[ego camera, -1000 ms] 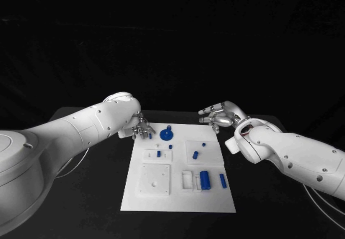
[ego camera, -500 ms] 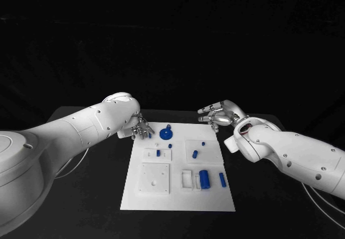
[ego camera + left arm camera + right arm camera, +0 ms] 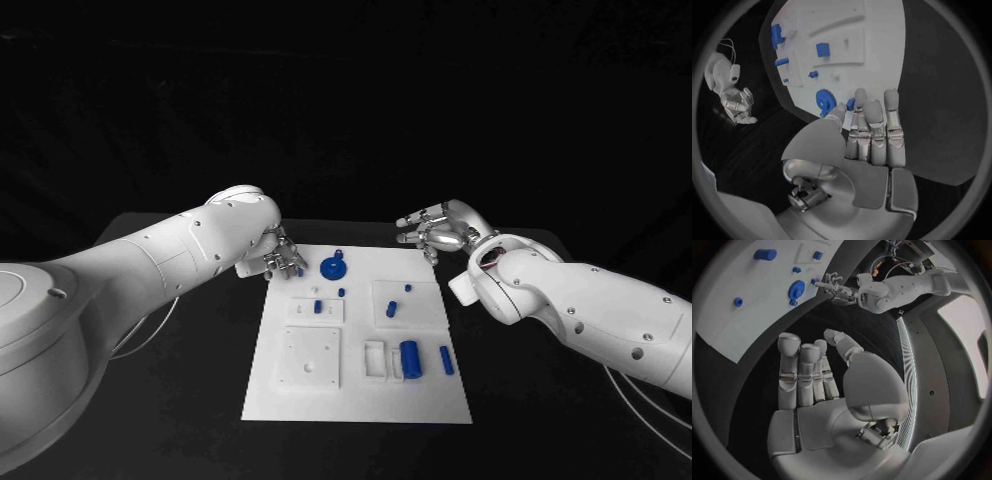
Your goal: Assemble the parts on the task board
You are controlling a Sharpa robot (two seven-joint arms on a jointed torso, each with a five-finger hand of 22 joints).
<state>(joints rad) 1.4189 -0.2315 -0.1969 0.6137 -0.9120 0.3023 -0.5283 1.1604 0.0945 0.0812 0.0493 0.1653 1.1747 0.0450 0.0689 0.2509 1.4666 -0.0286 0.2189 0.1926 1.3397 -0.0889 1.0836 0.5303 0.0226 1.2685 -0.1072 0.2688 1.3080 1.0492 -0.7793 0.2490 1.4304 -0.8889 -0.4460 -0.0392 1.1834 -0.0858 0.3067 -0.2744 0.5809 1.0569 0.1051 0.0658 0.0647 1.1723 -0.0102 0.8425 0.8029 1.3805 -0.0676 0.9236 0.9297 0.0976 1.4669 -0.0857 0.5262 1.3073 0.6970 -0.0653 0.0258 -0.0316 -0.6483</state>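
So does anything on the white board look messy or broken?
Nothing looks broken or spilled. The task board lies flat and square on the table, and the blue parts sit tidily on it. The round blue part lies near the left hand.

Left robot hand [image 3: 281,261] and right robot hand [image 3: 440,232], both empty, fingers loosely apart.

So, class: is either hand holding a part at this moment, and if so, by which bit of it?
The right hand holds nothing, its fingers open. The left hand is by the far left corner of the task board, a small blue piece at its fingertips; whether it grips it cannot be told.
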